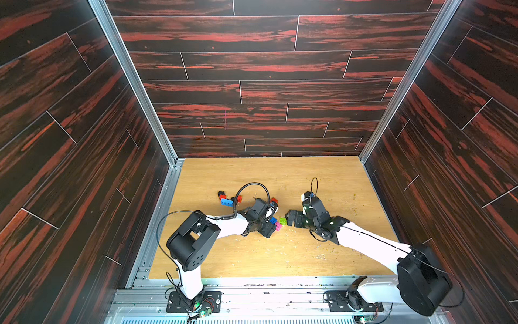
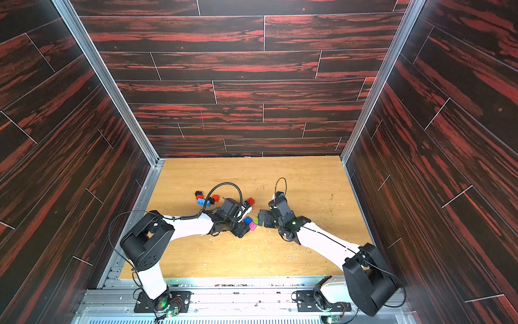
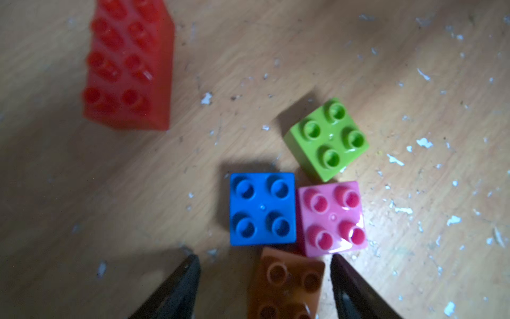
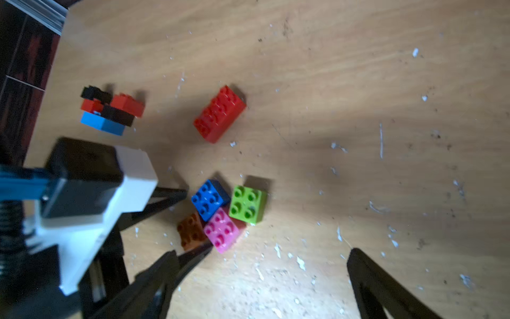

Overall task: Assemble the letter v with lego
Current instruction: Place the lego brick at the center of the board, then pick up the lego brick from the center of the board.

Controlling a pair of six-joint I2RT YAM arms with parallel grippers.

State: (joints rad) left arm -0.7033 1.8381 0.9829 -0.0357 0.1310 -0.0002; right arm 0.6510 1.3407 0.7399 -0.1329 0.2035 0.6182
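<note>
1. The left gripper (image 3: 263, 259) has its two black fingers apart. The small square orange plastic brick (image 3: 287, 284) sits between them on the light wooden tabletop (image 3: 82, 193), clamped by neither. It lies close to one finger, with a wider gap to the other.
2. Just beyond the fingertips, the small square blue brick (image 3: 262, 208) and the small square pink brick (image 3: 332, 218) lie side by side, both touching the orange one. The small square green brick (image 3: 328, 138) is just past the pink one, turned at an angle.
3. The long red brick (image 3: 128, 63) lies farther out, well apart from this group.
4. The right gripper (image 4: 263, 251) is spread wide with only bare table between its fingers, near the pink brick.
5. Only the right wrist view takes in the far pile of black, red and light-blue bricks (image 4: 107, 110), which the left wrist view misses.
6. In both top views the left gripper hides the orange brick, while the pile (image 1: 228, 197) shows beside the left arm.
</note>
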